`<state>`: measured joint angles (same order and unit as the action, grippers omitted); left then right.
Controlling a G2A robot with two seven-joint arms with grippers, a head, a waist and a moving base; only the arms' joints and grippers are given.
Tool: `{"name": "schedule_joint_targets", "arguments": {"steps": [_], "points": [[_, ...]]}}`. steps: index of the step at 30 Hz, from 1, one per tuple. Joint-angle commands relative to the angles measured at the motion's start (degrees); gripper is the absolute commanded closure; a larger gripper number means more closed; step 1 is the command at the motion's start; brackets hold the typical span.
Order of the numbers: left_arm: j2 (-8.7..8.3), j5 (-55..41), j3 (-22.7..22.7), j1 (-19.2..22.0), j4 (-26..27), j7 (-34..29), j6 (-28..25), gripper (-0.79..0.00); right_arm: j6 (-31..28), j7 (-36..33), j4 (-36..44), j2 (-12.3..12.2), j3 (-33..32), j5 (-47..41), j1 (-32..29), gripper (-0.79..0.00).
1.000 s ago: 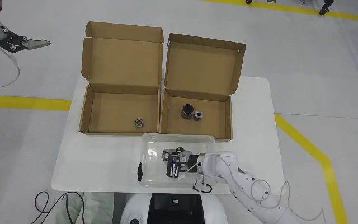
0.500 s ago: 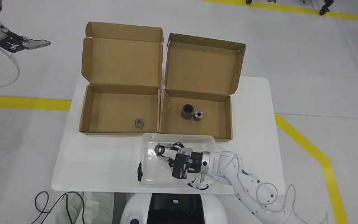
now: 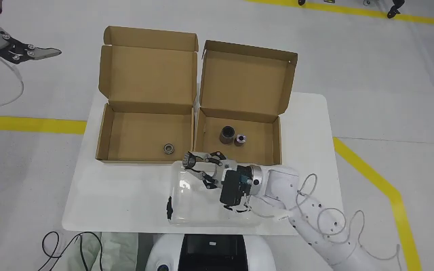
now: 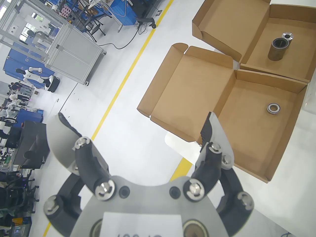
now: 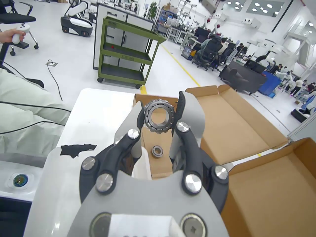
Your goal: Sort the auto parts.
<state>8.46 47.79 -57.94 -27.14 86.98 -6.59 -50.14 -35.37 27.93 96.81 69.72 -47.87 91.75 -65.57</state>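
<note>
Right gripper [image 5: 161, 107] pinches bearing [image 5: 159, 128], bore facing the wrist camera.

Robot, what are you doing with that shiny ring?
The right gripper holds a bearing above the far edge of the tray, near the boxes. One box already has a second bearing in it; the other box has a sleeve and a collar. The left gripper is open, off beside the table.

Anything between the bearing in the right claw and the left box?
Nothing visible. The right claw holds the bearing at the left box's near wall; the box is open, holding one other bearing.
</note>
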Motion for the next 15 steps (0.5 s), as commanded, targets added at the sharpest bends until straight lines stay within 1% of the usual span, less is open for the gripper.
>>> {"name": "schedule_joint_targets", "arguments": {"steps": [1, 10, 15], "points": [[0.00, 0.0, 0.0, 0.0, 0.0, 0.0, 0.0, -0.785, 0.3, 0.7, 0.4, 0.0, -0.3, -0.2, 0.4, 0.000], [0.00, 0.0, 0.0, 0.0, 0.0, 0.0, 0.0, -0.785, 2.3, -1.5, 4.7, 0.5, -0.9, -0.7, 2.4, 0.000], [0.00, 0.0, 0.0, 0.0, 0.0, 0.0, 0.0, -0.785, 2.0, -3.5, 7.5, 0.7, -1.5, -1.4, 3.8, 0.000]]}}
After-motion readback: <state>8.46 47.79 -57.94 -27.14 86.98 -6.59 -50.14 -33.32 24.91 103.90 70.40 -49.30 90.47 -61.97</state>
